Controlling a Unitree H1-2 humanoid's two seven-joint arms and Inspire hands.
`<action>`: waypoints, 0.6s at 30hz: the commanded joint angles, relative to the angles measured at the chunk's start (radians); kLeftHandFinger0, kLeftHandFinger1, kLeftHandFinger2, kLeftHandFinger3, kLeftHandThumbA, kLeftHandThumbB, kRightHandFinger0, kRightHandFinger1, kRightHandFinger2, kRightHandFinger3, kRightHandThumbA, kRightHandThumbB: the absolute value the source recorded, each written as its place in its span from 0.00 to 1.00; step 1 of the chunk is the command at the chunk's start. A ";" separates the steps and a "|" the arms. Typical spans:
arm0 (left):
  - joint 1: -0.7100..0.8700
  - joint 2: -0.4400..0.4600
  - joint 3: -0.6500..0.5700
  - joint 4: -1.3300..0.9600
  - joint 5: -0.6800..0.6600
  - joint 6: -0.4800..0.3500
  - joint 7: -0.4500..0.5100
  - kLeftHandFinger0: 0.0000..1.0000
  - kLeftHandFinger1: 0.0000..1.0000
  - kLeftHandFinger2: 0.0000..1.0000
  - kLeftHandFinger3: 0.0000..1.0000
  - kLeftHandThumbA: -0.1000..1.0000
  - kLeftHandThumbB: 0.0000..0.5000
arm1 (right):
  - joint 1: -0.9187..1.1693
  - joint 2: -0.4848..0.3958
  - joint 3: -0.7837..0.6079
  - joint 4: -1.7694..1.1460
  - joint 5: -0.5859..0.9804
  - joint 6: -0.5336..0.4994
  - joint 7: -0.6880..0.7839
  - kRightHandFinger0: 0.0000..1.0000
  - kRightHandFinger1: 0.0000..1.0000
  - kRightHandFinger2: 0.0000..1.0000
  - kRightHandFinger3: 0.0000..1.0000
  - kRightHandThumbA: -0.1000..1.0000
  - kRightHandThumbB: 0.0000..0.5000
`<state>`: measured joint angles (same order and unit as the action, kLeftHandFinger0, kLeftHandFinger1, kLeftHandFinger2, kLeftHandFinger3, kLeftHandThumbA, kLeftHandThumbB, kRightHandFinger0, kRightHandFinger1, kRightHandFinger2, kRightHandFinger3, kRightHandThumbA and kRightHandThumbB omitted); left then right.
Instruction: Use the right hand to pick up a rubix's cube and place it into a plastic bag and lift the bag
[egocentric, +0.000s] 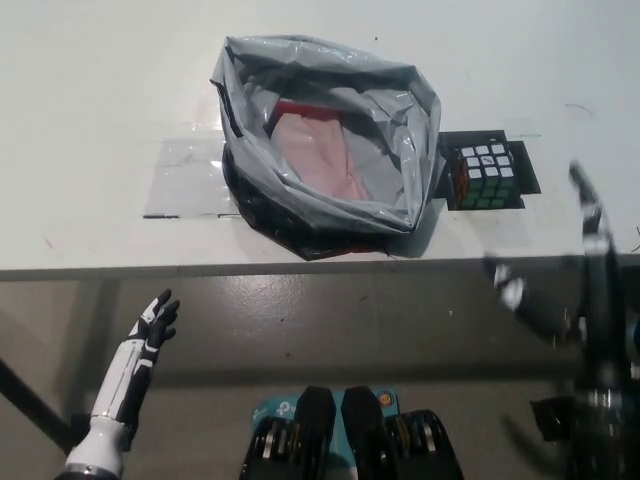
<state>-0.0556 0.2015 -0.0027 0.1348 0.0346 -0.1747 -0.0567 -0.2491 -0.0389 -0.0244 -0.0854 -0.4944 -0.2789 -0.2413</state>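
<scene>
Cube on the table, both hands empty.

The left hand (150, 335) rests at lower left, fingers spread. The right hand (565, 270), blurred, fingers apart, holds nothing at the table (90, 120) edge. Just beyond it the cube (485, 175) sits on a dark patch, beside the open bag (330, 140).

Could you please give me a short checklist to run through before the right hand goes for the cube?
1. Rubik's cube on the table, uncovered, right of the bag: ok.
2. Plastic bag mouth open upward: ok.
3. Right hand empty: ok, though blurred.
4. Right hand above the cube: not ok, it is off to the right.
5. Left hand open, clear of the bag, at lower left: ok.
</scene>
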 joint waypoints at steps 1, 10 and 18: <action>0.001 0.010 -0.001 -0.030 0.017 -0.052 -0.004 1.00 1.00 1.00 1.00 1.00 1.00 | -0.137 0.002 -0.016 0.070 -0.078 0.058 -0.071 1.00 1.00 1.00 1.00 0.88 0.56; 0.002 0.008 -0.001 -0.032 0.011 -0.060 -0.014 1.00 1.00 1.00 1.00 1.00 0.99 | -0.401 0.001 -0.057 0.453 -0.002 0.088 -0.162 1.00 1.00 1.00 1.00 0.90 0.76; -0.002 0.006 -0.001 -0.035 0.010 -0.056 -0.014 1.00 1.00 1.00 1.00 1.00 1.00 | -0.544 -0.028 -0.056 0.756 0.019 0.073 -0.226 1.00 1.00 1.00 1.00 0.84 0.79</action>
<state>-0.0505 0.2015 -0.0026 0.1316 0.0381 -0.1900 -0.0644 -0.6982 -0.0475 -0.0745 0.5770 -0.5031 -0.1964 -0.3887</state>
